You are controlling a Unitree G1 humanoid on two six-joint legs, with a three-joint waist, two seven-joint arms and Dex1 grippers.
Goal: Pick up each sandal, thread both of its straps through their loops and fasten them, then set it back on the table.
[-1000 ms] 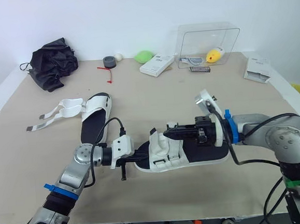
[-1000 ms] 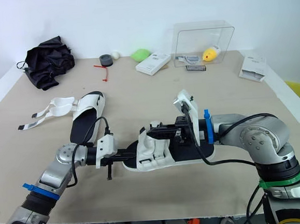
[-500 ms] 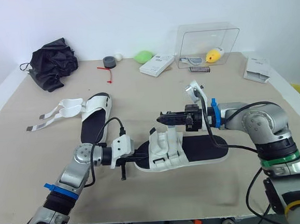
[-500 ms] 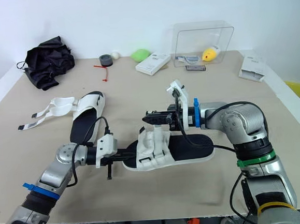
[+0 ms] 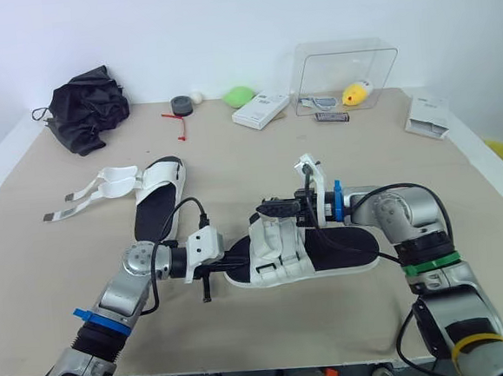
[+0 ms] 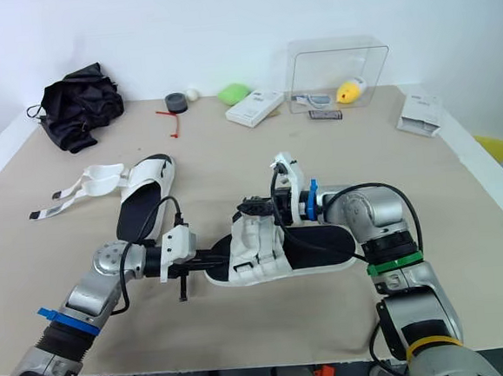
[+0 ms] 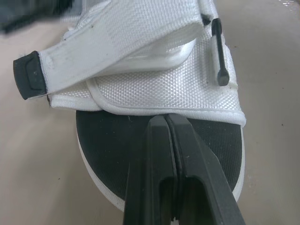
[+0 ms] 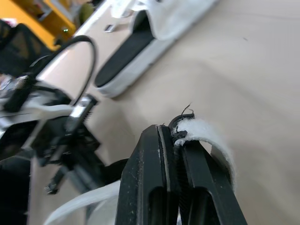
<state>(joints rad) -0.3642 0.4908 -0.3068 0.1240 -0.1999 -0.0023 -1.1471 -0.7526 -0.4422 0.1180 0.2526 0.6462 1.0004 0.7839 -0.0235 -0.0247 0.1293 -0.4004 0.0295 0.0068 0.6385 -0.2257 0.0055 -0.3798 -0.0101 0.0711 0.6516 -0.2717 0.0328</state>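
The near sandal (image 5: 326,253) lies on the worktop (image 5: 258,161), toe toward the left gripper (image 5: 235,261), whose jaws are closed, tips on the insole at the toe. Within the last second the right gripper (image 5: 266,209) has come down and moved over the upper. Its jaws pinch a white strap (image 8: 201,133) end. Threading appears under way, with fastening still to do. The far sandal (image 5: 156,195) lies unfastened.

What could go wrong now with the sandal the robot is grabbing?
1. The right gripper pinches just the fuzzy end of the strap, so the strap might slip out when it pulls.
2. The left gripper, shut, sits only at the toe of the sandal, so a tug on the strap could make the sandal twist or slide on the table.
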